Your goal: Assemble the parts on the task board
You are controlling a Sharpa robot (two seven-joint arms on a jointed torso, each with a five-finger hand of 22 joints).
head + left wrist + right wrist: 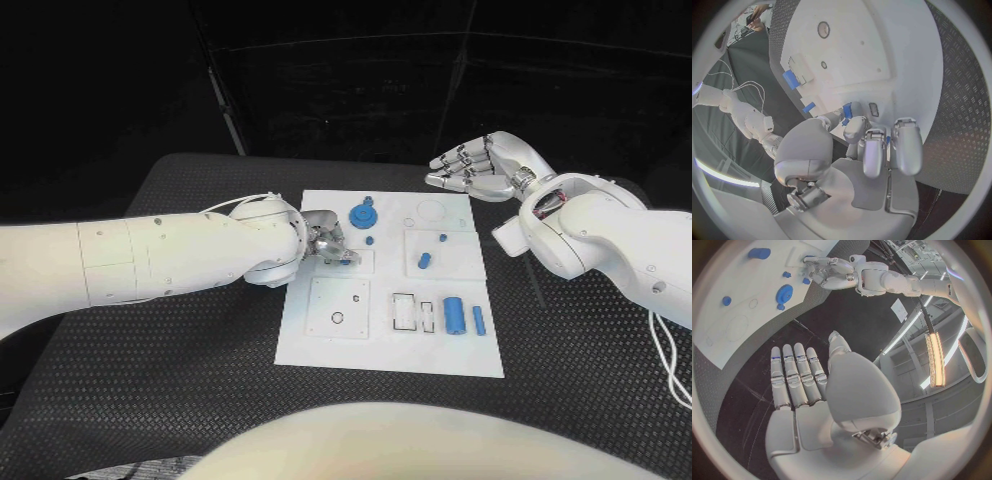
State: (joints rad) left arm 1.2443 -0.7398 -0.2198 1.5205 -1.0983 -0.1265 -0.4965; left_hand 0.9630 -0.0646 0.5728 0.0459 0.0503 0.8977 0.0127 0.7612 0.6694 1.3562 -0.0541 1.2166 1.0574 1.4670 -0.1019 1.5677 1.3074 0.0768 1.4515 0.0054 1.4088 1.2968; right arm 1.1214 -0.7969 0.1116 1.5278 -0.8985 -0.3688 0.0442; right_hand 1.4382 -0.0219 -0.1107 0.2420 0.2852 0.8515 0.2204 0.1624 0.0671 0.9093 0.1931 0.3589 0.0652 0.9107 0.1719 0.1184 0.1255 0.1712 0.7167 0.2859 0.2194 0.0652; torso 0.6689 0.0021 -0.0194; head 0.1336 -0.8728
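Evidently the left hand [325, 243], left of frame centre, pinched a small blue part [847, 111] over the task board [346, 350] to seat it; the right hand [488, 167] hovered upper right, fingers spread, holding nothing.

Left hand [326, 240] perhaps hides a part

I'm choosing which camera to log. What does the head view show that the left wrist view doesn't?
Head view alone: the blue round part. Both: the right hand open past the board's far corner, a small blue part at the left hand's fingertips, and the left hand over the white board.
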